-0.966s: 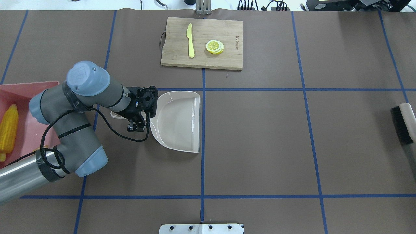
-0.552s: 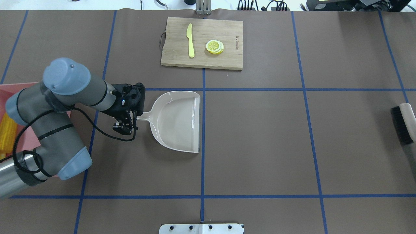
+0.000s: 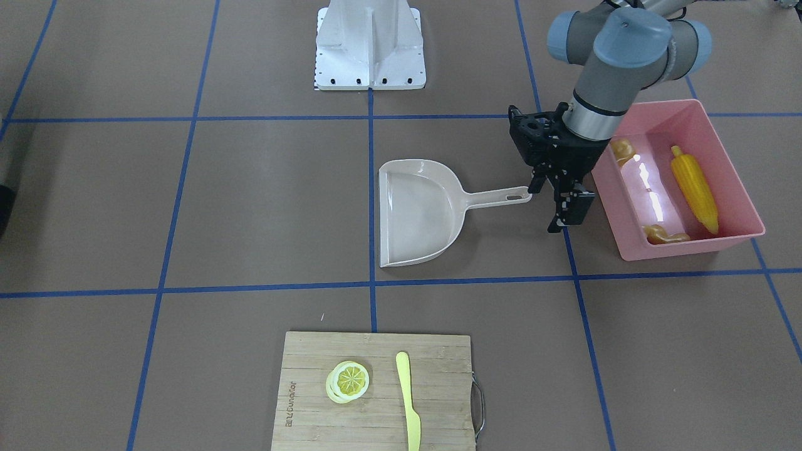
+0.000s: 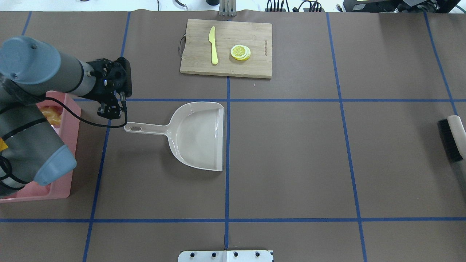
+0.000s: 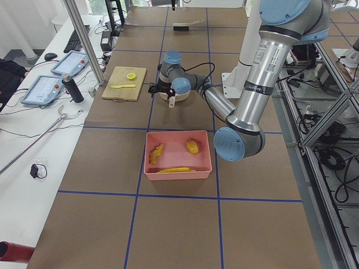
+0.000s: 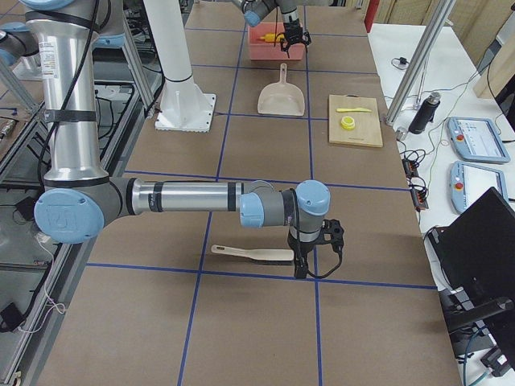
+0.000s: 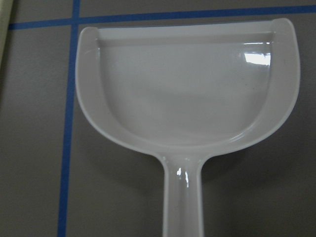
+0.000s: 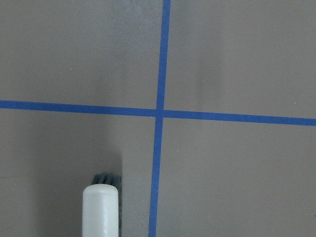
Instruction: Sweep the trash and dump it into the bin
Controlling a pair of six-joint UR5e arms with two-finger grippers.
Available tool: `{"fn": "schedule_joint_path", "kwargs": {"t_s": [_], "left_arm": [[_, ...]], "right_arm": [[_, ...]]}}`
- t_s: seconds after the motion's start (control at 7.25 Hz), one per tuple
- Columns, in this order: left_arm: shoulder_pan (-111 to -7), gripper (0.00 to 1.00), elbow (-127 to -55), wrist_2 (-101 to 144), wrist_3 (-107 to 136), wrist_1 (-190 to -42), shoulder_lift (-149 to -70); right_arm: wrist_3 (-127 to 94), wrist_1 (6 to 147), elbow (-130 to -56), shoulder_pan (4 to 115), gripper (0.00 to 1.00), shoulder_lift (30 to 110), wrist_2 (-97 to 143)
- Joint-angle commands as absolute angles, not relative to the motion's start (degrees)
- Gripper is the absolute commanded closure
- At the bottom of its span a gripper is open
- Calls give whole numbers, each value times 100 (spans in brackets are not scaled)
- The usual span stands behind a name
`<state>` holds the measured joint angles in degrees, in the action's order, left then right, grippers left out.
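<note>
The pink bin (image 3: 720, 241) stands at the robot's left end of the table. In it lie the yellow corn cob (image 3: 694, 188), the tan potato (image 3: 621, 150), partly behind the arm, and the ginger root (image 3: 665, 235). The bin (image 4: 72, 120) is mostly covered by the left arm in the overhead view. My left gripper (image 3: 557, 200) is open and empty, between the bin and the end of the beige dustpan's handle (image 3: 501, 197). It also shows overhead (image 4: 111, 111). My right gripper (image 6: 310, 257) shows in the exterior right view and at the top edge of the exterior left view, and I cannot tell its state.
The empty dustpan (image 4: 196, 134) lies flat at mid-table and fills the left wrist view (image 7: 187, 98). A brush (image 4: 451, 140) lies at the table's right edge, next to the right gripper. A cutting board (image 4: 225, 47) at the far side carries a knife (image 4: 213, 45) and a lemon slice (image 4: 240, 52).
The left arm has drawn back along the dustpan handle toward the bin and is now off its end. The dustpan has not moved.
</note>
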<state>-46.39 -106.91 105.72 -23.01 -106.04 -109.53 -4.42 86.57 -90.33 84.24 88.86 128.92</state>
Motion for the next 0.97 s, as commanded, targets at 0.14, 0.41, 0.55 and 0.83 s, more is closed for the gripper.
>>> {"fn": "schedule_joint_path", "kwargs": {"t_s": [0.14,0.41,0.55,0.83], "left_arm": [[-5630,2,-10714,10545,-1545,-10538,-10339],[-6770,2,-10565,11727,-1371,-10338,-9846],[-7507,2,-10477,12403,-1380,-9979,-9635],[-8382,2,-10319,12919,-1380,-9862,-8933]], "right_arm": [[-431,8657,-9035,8420,0,8886,12885],[-422,8657,-9035,8411,0,8886,12885],[-422,8657,-9035,8402,0,8886,12885],[-422,8657,-9026,8402,0,8886,12885]]}}
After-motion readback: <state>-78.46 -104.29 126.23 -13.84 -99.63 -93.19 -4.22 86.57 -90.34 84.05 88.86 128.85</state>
